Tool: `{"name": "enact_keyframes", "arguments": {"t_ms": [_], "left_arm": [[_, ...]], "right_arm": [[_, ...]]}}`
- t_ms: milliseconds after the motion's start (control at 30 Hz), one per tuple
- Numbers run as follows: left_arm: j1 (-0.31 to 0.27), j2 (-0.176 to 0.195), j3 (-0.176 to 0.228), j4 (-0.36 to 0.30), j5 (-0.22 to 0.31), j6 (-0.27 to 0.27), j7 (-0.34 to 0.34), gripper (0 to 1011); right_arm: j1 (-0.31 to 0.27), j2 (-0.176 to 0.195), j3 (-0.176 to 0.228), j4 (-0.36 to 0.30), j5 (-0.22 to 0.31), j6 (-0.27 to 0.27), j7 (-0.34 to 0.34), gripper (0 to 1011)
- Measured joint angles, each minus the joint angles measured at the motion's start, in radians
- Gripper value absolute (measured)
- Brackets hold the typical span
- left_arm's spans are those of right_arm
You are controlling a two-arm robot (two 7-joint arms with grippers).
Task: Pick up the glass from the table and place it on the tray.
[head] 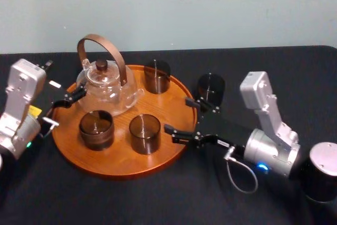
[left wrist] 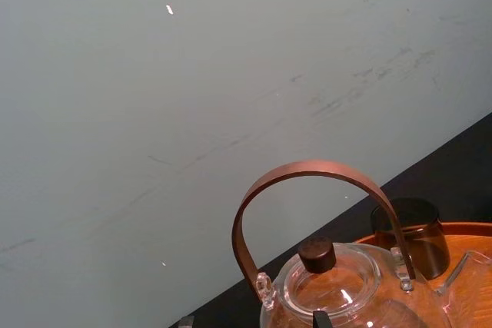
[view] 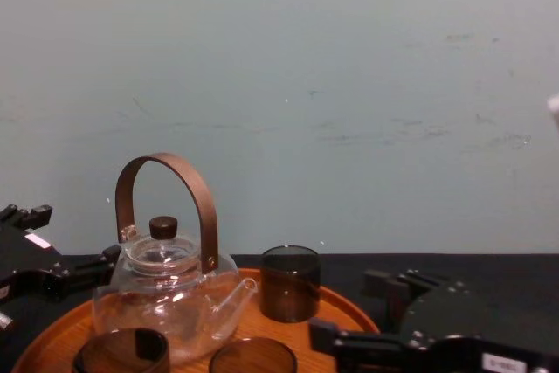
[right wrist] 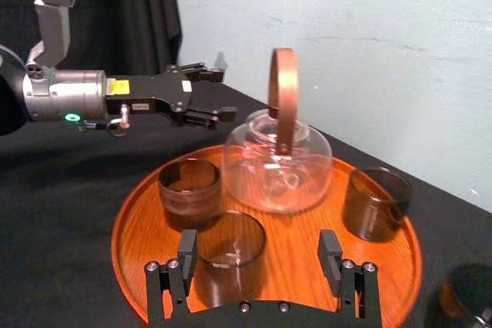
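Observation:
A dark glass (head: 210, 87) stands on the black table (head: 274, 67), just right of the round wooden tray (head: 118, 164). It also shows at the picture's edge in the right wrist view as the glass (right wrist: 461, 297). My right gripper (head: 180, 116) hovers open over the tray's right rim, in front of that glass and not touching it. In the right wrist view my right gripper (right wrist: 258, 247) has its fingers spread, with a tray glass (right wrist: 229, 255) just beyond its tips. My left gripper (head: 63, 108) is open at the tray's left edge, beside the teapot (head: 105, 85).
The tray carries the clear teapot with a brown hoop handle and three dark glasses: one at the back (head: 157, 76), one front left (head: 96, 128), one front centre (head: 145, 133). A pale wall closes off the table's far edge. Black tabletop lies bare to the front and far right.

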Motion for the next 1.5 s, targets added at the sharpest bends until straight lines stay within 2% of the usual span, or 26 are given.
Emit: {"name": "enact_keyframes", "arguments": {"t_ms": [433, 700, 833, 1133, 1500], "left_arm": [[0.000, 0.000, 0.000, 0.000, 0.000, 0.000, 0.000, 1001], [0.000, 0.000, 0.000, 0.000, 0.000, 0.000, 0.000, 1001], [0.000, 0.000, 0.000, 0.000, 0.000, 0.000, 0.000, 1001], [0.000, 0.000, 0.000, 0.000, 0.000, 0.000, 0.000, 1001], [0.000, 0.000, 0.000, 0.000, 0.000, 0.000, 0.000, 1001]], "right_arm": [[-0.071, 0.052, 0.087, 0.004, 0.071, -0.035, -0.003, 1002], [-0.080, 0.056, 0.132, 0.047, 0.094, -0.048, -0.022, 1002], [-0.067, 0.049, 0.157, 0.089, 0.095, -0.048, -0.046, 1002], [-0.023, 0.031, 0.185, 0.156, 0.083, -0.037, -0.066, 1002], [0.058, -0.007, 0.177, 0.244, 0.049, -0.040, -0.054, 1002]]}}
